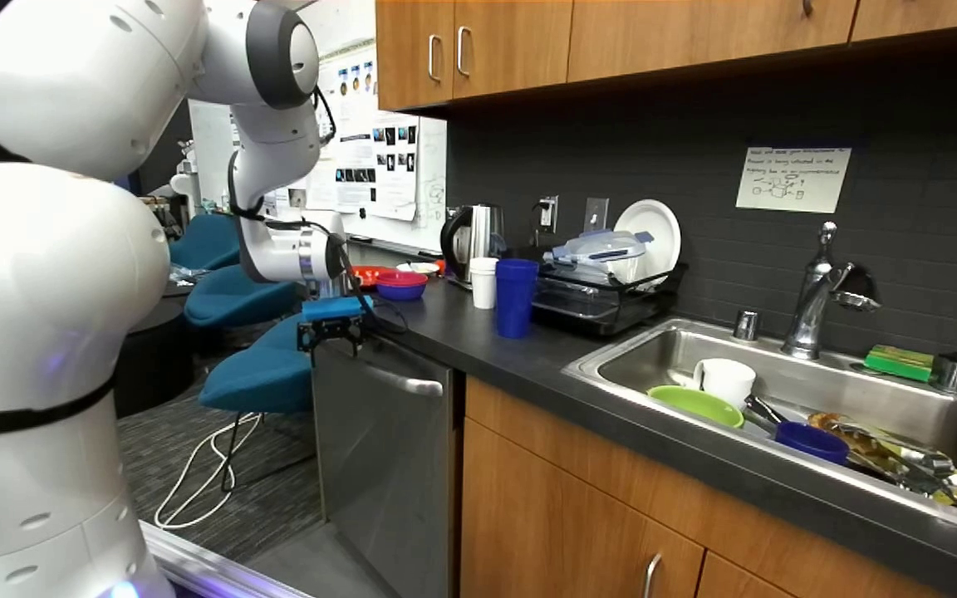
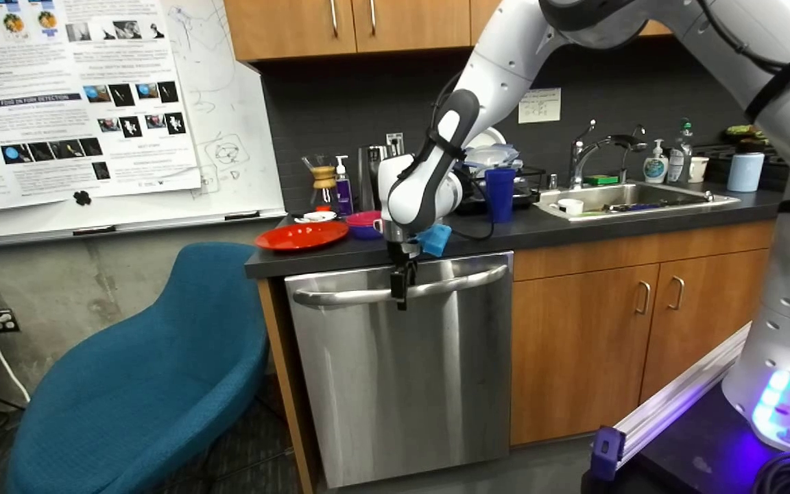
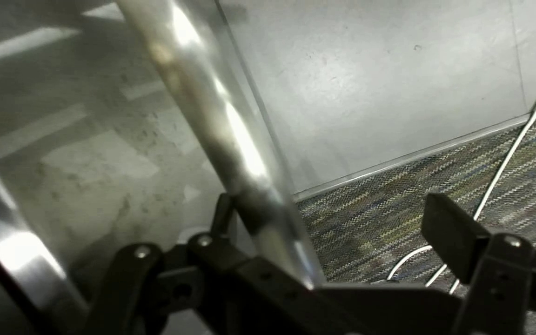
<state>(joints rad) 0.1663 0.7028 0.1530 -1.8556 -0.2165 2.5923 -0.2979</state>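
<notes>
My gripper (image 1: 331,339) is black and points down at the steel dishwasher (image 2: 395,384), near the middle of its bar handle (image 2: 467,282). In an exterior view its fingers (image 2: 400,291) overlap the handle. In the wrist view the gripper (image 3: 333,223) is wide open, and the shiny handle (image 3: 231,135) runs between its fingers. The left finger is on the door side, close against the handle. The right finger is well apart from it, over the carpet. I cannot tell whether the left finger touches the handle. Nothing is gripped.
Above the dishwasher is a dark countertop (image 1: 487,353) with a red plate (image 2: 302,235), stacked bowls (image 1: 402,288), a white cup (image 1: 483,286), a blue cup (image 1: 516,299) and a dish rack (image 1: 611,316). A blue chair (image 2: 141,384) stands beside the dishwasher. A white cord (image 3: 505,163) lies on the carpet.
</notes>
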